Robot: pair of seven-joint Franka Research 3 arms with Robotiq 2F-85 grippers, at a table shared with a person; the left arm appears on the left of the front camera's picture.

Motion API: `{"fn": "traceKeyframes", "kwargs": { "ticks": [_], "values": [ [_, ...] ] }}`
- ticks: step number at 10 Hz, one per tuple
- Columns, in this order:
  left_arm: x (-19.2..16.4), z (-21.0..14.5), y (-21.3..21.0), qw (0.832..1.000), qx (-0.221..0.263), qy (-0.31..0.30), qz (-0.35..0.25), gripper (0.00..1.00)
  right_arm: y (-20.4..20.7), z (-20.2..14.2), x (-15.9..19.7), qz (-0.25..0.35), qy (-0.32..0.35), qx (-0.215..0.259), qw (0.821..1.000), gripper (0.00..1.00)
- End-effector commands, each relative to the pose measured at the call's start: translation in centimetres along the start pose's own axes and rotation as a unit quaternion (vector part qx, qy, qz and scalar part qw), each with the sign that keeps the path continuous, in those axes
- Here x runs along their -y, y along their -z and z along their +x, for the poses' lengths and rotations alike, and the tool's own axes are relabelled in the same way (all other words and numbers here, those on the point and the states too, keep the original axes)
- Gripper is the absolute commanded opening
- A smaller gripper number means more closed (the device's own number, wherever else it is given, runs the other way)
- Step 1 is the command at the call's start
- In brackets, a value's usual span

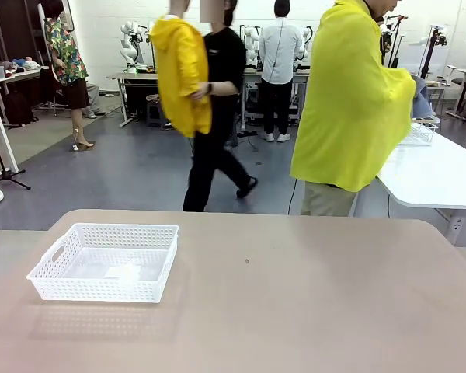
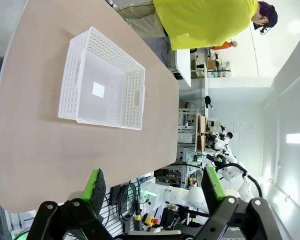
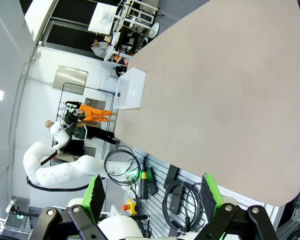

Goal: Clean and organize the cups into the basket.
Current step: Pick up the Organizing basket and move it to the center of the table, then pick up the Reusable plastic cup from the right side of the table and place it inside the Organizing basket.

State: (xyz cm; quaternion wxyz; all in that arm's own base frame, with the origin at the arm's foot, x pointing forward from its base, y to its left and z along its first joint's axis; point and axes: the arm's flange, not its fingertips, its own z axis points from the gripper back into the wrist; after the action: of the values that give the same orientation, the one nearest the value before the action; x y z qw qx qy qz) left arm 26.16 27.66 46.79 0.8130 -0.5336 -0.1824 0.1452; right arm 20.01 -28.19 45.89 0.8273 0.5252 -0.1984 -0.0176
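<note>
Shallow white plastic basket with perforated lattice walls and handle cut-outs [image 1: 97, 287] [image 2: 132, 95] [image 3: 128, 89] sits on the beige rounded-corner table [image 1: 311, 303], on the robot's left side, near the far edge. On its floor lies a small white square sticker [image 1: 124, 272] [image 2: 98, 90]. Left gripper [image 2: 154, 182] is above the table's near edge, well apart from the basket, with its green pads [image 2: 96, 185] spread wide. Right gripper [image 3: 152, 192] is also off the near edge, fingers wide apart. A person in a yellow cape [image 1: 353, 101] stands beyond the far edge, at a white side table [image 1: 443, 175].
</note>
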Motion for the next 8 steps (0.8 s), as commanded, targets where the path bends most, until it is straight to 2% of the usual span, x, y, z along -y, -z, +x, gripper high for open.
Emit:
{"fn": "traceKeyframes", "kwargs": {
  "ticks": [1,8],
  "values": [
    [0.11,-0.13,-0.01,1.0,0.003,-0.007,-0.001,1.0,-0.01,0.12,0.17,0.001,0.003,0.007,1.0,1.0],
    [0.11,-0.13,-0.01,1.0,0.003,-0.007,-0.001,1.0,-0.01,0.12,0.17,0.001,0.003,0.007,1.0,1.0]
  ]
}}
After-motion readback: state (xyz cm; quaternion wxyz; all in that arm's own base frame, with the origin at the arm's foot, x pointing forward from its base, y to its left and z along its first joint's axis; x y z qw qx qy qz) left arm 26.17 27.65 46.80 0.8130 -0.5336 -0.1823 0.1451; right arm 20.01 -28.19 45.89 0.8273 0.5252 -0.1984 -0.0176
